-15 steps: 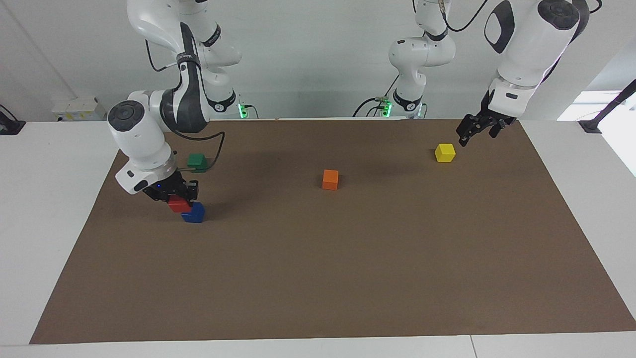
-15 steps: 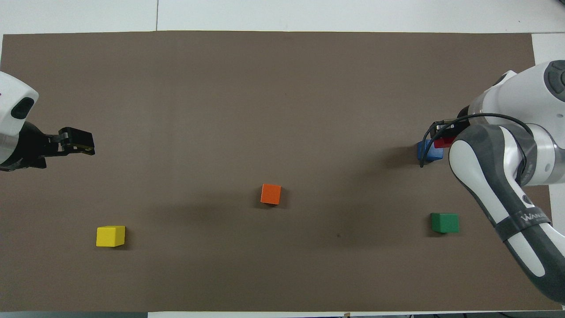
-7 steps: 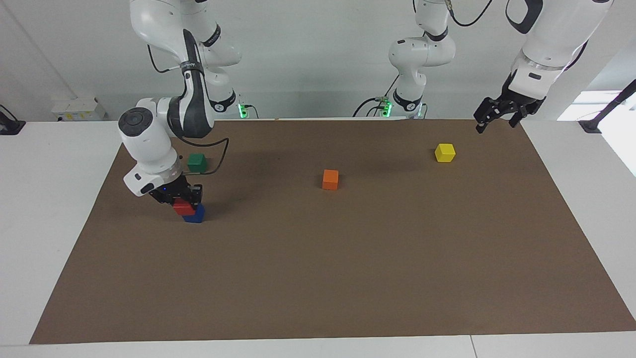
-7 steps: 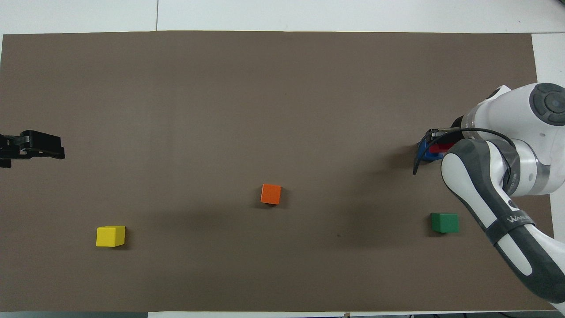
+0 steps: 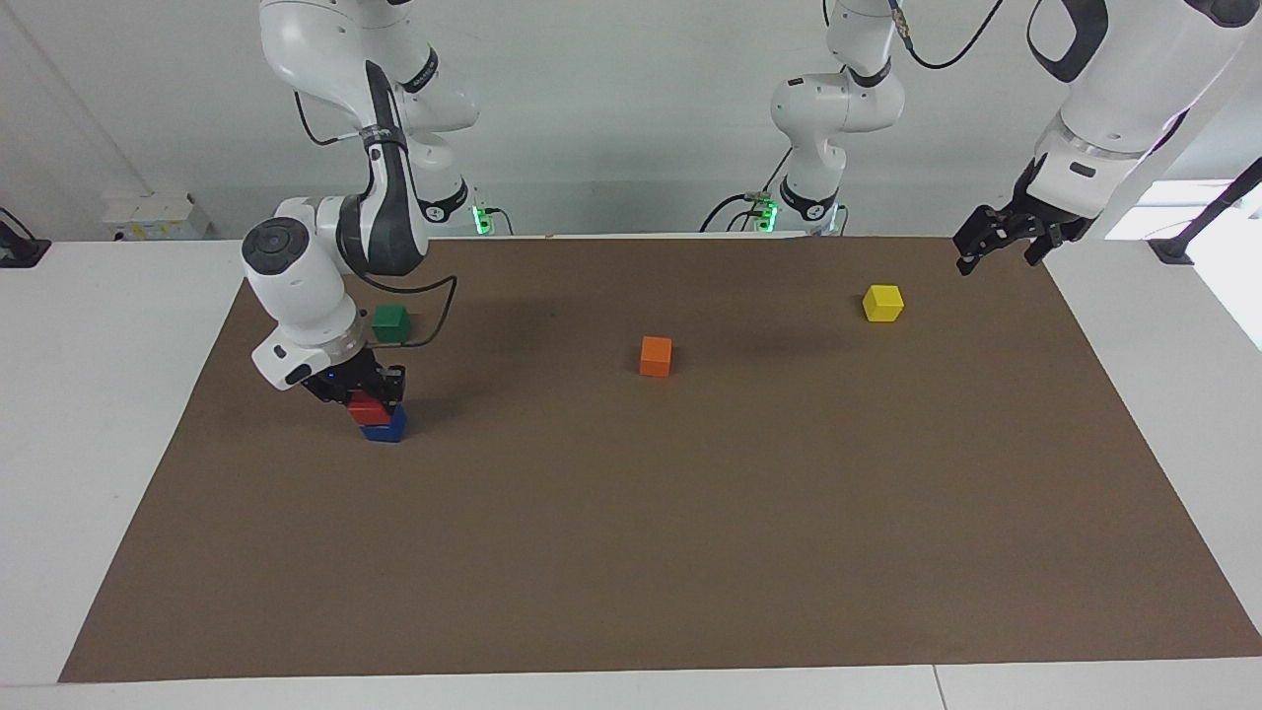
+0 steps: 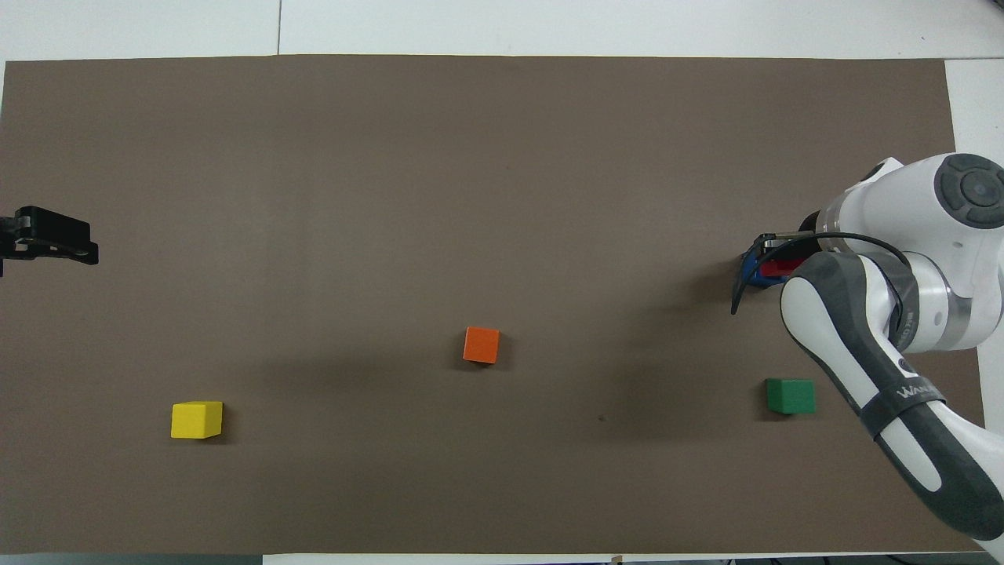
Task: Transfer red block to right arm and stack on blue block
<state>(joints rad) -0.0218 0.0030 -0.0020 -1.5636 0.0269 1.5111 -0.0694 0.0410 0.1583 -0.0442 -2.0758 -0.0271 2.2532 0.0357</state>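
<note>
Right gripper (image 5: 373,392) is clamped on the red block (image 5: 369,408), which sits on the blue block (image 5: 385,427) at the right arm's end of the mat. Square the edges before you release, then lift straight up. Left gripper (image 5: 998,242) waits open over the mat's edge near the yellow block (image 5: 882,303).

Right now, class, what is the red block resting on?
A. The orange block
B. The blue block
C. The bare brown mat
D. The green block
B: in the facing view the red block sits directly on the blue block, with the right hand shut on it from above.
</note>
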